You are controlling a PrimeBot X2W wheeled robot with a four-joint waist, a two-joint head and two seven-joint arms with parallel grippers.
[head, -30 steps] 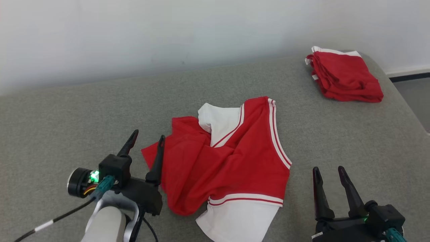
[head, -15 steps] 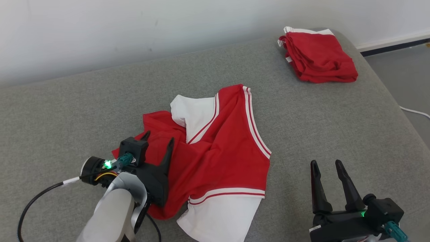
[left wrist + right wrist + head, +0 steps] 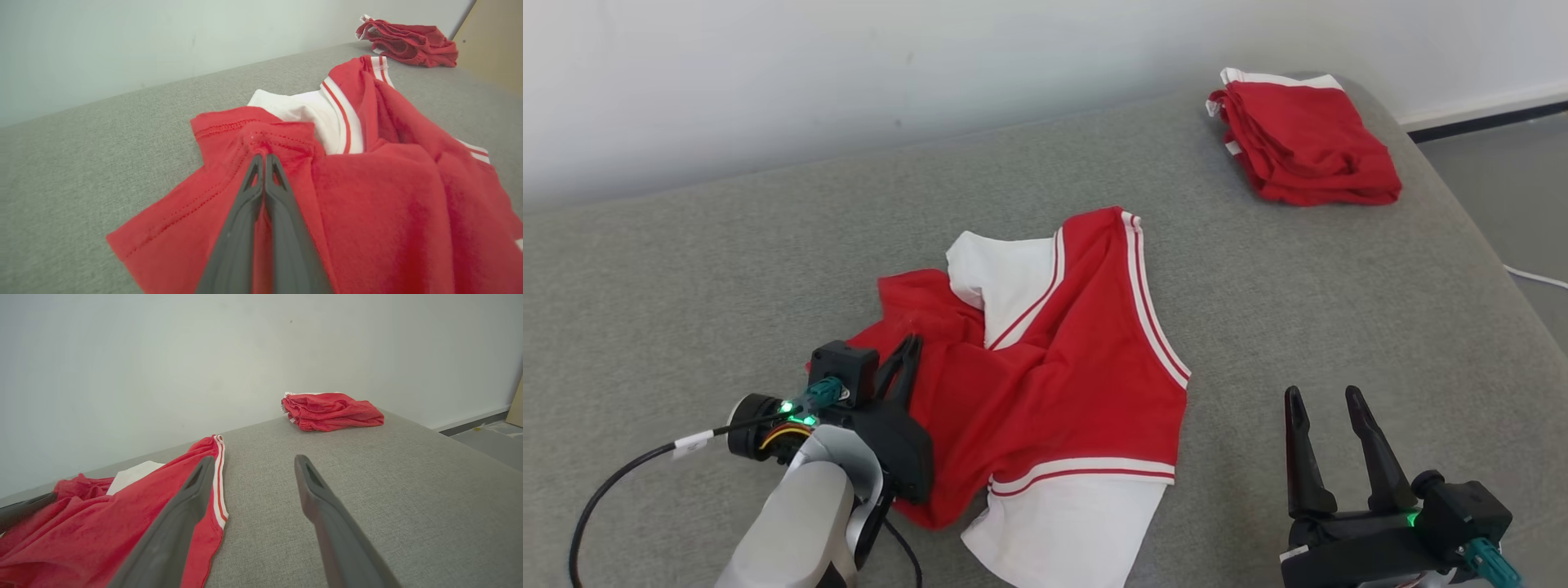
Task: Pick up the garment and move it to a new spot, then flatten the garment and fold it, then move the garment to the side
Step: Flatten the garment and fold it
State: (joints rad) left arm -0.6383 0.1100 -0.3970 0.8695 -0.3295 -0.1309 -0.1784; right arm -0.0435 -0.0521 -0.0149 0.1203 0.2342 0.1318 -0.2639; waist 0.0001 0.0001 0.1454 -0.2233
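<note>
The garment [image 3: 1062,384] is a crumpled red shirt with white panels and white stripes, lying in the middle of the grey cushion. My left gripper [image 3: 905,349] is shut on a red fold at the garment's left edge. In the left wrist view the two fingers press together at their tips on bunched red cloth of the garment [image 3: 367,196], where my left gripper [image 3: 261,157] pinches it. My right gripper [image 3: 1325,398] stands open at the lower right, off the cloth, with bare cushion between its fingers. In the right wrist view, my right gripper [image 3: 251,461] is open beside the garment [image 3: 122,514].
A second red garment [image 3: 1303,139], folded, lies at the cushion's far right corner; it is also in the left wrist view [image 3: 408,38] and right wrist view [image 3: 331,410]. The grey cushion [image 3: 1339,310] ends at a white wall behind and drops to the floor [image 3: 1519,204] on the right.
My left gripper moved forward onto the garment's left edge and shut on a fold of it. The head camera shifted. The right gripper stayed open.
</note>
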